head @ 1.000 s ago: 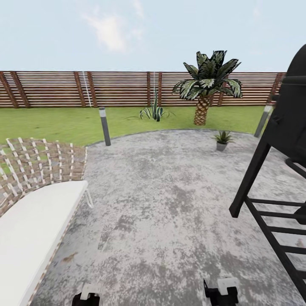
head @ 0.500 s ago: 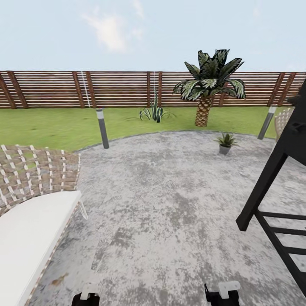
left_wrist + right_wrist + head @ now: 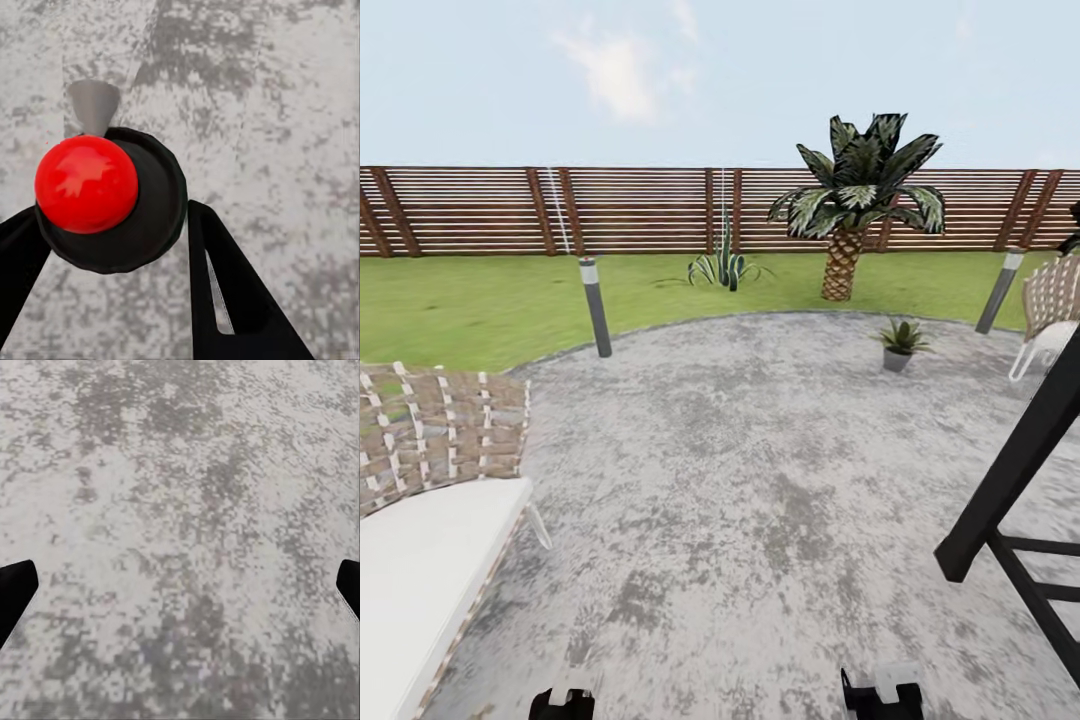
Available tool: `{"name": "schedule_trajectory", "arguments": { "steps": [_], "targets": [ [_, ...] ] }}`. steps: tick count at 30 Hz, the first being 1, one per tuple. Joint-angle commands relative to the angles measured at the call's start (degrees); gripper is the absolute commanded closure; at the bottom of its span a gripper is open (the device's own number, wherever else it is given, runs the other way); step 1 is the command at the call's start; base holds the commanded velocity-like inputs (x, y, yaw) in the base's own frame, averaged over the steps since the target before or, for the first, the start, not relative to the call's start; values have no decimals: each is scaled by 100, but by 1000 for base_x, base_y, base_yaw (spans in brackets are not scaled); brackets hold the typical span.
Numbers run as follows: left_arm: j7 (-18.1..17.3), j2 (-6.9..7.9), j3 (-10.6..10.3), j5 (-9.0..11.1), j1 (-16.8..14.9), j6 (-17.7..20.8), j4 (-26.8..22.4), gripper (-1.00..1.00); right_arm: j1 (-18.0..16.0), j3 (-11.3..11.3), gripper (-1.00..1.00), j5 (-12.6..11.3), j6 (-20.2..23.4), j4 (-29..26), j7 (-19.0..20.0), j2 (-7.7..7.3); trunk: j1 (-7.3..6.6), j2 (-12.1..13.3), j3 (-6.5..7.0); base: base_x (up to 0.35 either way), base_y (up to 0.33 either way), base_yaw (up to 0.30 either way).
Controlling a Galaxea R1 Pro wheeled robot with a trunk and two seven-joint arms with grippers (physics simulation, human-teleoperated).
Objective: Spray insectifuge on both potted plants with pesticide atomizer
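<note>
One potted plant (image 3: pixel 901 345), a small green rosette in a grey pot, stands at the far right of the round grey patio (image 3: pixel 760 450). The second plant is out of view. In the left wrist view my left gripper (image 3: pixel 112 217) is shut on a round black body with a red dome and a grey nozzle, which I take for the pesticide atomizer (image 3: pixel 112 202). The left gripper (image 3: pixel 560 702) sits at the head view's bottom edge. My right gripper (image 3: pixel 880 692) is open, its fingers wide apart over bare paving (image 3: pixel 180 585).
A woven lounger with a white cushion (image 3: pixel 430 520) is close on the left. A black metal frame (image 3: pixel 1010 490) stands close on the right, a woven chair (image 3: pixel 1052 300) behind it. Two bollard lights (image 3: pixel 596 305) (image 3: pixel 1000 290) edge the patio. Lawn, a palm (image 3: pixel 855 200) and the slat fence (image 3: pixel 640 210) lie beyond.
The whole view has shifted: the camera has moved. The black frame has slid off to the right, the lounger down and left, and a woven chair has come into view.
</note>
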Motion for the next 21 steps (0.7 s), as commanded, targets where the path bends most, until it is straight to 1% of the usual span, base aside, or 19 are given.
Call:
{"name": "schedule_trajectory", "arguments": {
  "steps": [1, 12, 21],
  "targets": [
    [-18, 2, -41, 60, -3, -18, 5, 100, -5, -38, -100, 61, -16, 7, -24, 1, 2, -2, -5, 334, 0, 0],
    [-18, 2, -41, 60, -3, -18, 5, 100, -5, -38, -100, 61, -17, 7, -30, 5, 2, -2, -5, 334, 0, 0],
    [-18, 2, -41, 60, -3, -18, 5, 100, -6, -38, -100, 53, -18, 7, -30, 53, 2, -2, -5, 334, 0, 0]
  ]
}}
